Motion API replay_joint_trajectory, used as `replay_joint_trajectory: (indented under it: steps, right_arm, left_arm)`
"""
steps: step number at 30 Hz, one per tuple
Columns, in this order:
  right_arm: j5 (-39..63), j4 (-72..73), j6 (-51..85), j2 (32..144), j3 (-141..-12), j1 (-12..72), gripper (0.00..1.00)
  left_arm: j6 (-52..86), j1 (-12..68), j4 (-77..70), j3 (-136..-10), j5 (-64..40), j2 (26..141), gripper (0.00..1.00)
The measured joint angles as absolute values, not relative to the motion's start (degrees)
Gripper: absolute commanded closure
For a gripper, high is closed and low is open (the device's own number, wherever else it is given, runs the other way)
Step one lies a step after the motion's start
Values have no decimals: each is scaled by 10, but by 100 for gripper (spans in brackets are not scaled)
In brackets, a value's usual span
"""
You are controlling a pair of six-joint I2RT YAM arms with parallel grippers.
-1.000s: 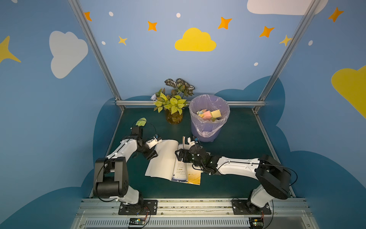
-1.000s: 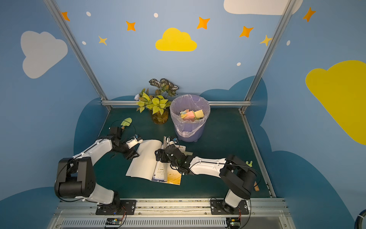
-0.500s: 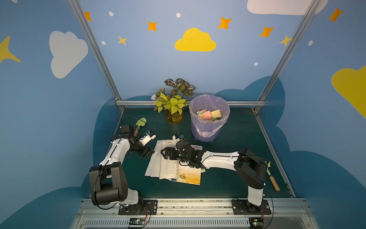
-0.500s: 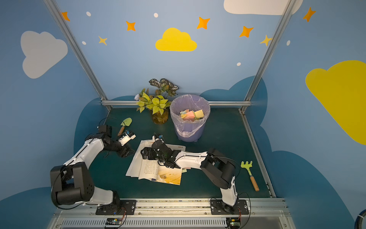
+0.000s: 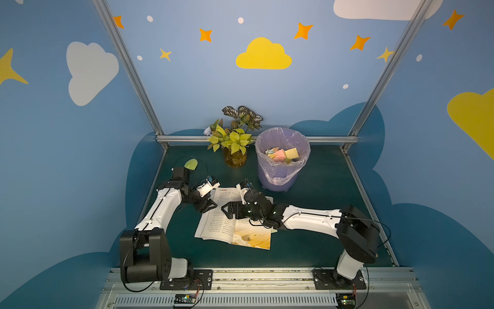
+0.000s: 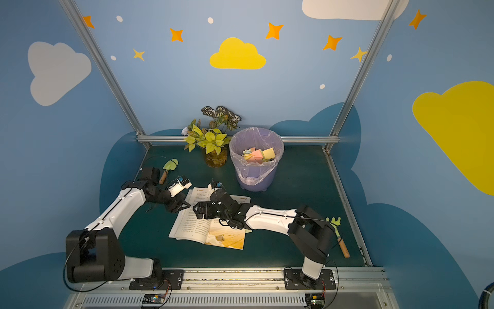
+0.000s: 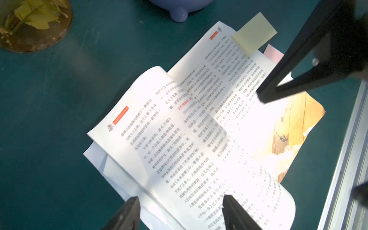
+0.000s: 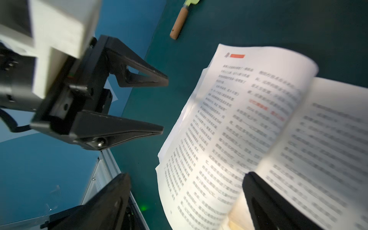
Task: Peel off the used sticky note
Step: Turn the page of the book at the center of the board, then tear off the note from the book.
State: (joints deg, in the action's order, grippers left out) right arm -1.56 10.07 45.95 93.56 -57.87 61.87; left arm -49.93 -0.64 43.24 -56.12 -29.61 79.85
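Top pair high in front, looking down, wrist cams close-up, all share book (image 5: 216, 227)

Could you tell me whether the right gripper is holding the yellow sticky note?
No: the yellow sticky note sits on the book, apart from the open right gripper.

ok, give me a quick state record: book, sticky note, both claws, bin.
book: open, lying on the table
sticky note: yellow, stuck on a page corner, overhanging the edge, not yet peeled
left claw: open, empty, beside the book
right claw: open, empty, over the pages
bin: lined, discarded notes inside
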Motion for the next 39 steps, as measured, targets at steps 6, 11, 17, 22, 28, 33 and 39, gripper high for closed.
replay_joint_trajectory:
  steps: [6, 11, 17, 22, 28, 33, 39]
  right_arm:
    - [-56, 81, 469, 791, -429, 528, 5]
    - [-91, 55, 499, 695, -310, 458, 5]
    - [-72, 59, 523, 642, -236, 368, 15]
    - [5, 105, 532, 696, -228, 296, 27]
    - [108, 161, 514, 793, -246, 261, 33]
    - [158, 192, 502, 842, -274, 260, 38]
    - [191, 215, 502, 890, -302, 260, 57]
  left_arm:
    - [-464, 88, 417, -562, -262, 799, 31]
    - [-436, 168, 395, -572, -251, 815, 31]
    - [-396, 237, 333, -576, -251, 856, 36]
    - [-336, 261, 302, -634, -265, 941, 44]
    - [-278, 271, 277, -701, -281, 1025, 47]
    - [-250, 288, 277, -725, -281, 1077, 53]
    - [-215, 295, 280, -746, -281, 1111, 61]
